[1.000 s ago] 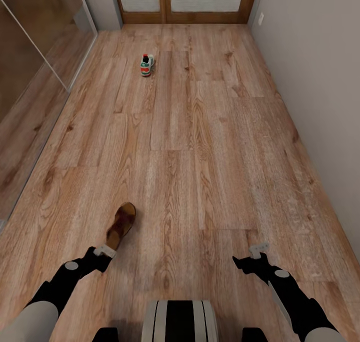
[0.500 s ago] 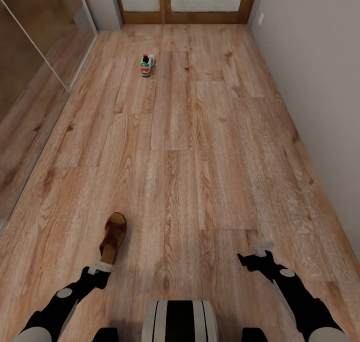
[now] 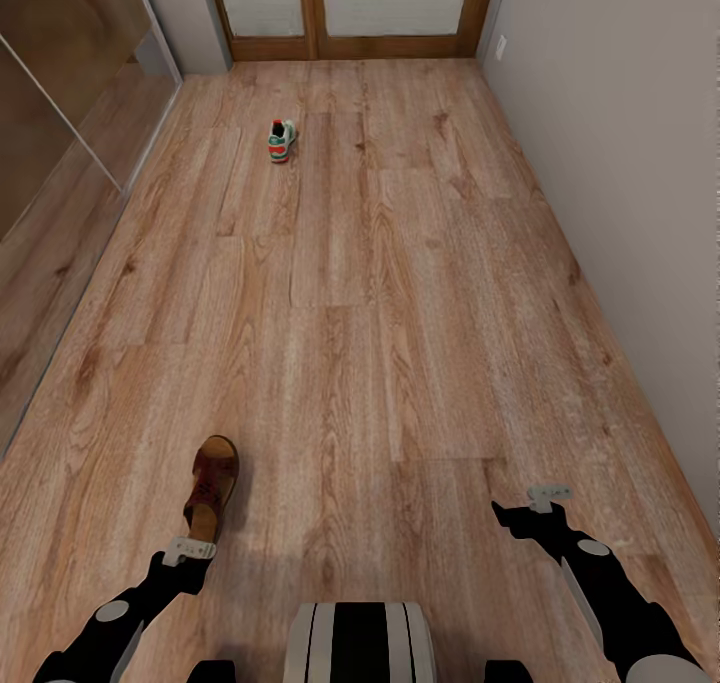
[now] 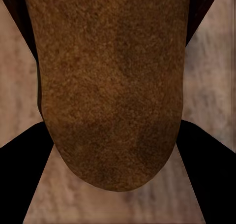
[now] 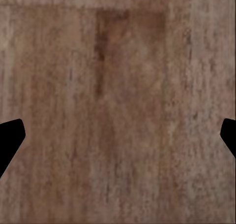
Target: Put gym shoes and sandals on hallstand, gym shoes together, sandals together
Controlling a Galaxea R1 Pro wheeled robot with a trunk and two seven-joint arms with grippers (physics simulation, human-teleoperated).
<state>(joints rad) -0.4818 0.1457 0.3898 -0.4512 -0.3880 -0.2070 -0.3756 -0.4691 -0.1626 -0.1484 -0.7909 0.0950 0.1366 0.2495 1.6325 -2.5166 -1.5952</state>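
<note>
The left gripper [image 3: 190, 548] has its jaws clamped on the heel end of a brown sandal [image 3: 208, 488]. In the left wrist view the tan footbed of that sandal [image 4: 110, 86] runs between the two dark fingers [image 4: 29, 160], which press on its sides. From the head view the sandal points away from the robot, low over the corridor floor [image 3: 400, 313] near its left side; whether it is lifted clear or touching the planks I cannot tell.

The right gripper [image 3: 548, 495] holds nothing — its jaws stand wide apart, the dark fingertips [image 5: 10, 138] showing at the two edges of the right wrist view with bare wood grain between them.

Farther out, one gym shoe [image 3: 280, 140] sits on the floor well up the corridor, toward the far end by the wooden-framed doors [image 3: 340, 8], a little left of centre. Its red-orange heel patch faces the robot.

As a judgement, the task is at an early stage: one sandal is in hand, one sneaker waits on the floor, and nothing seen here rests on a rack — the carrying and pairing all appear to lie ahead.

No brand, label or readable writing can be made out on the shoes or walls.
</note>
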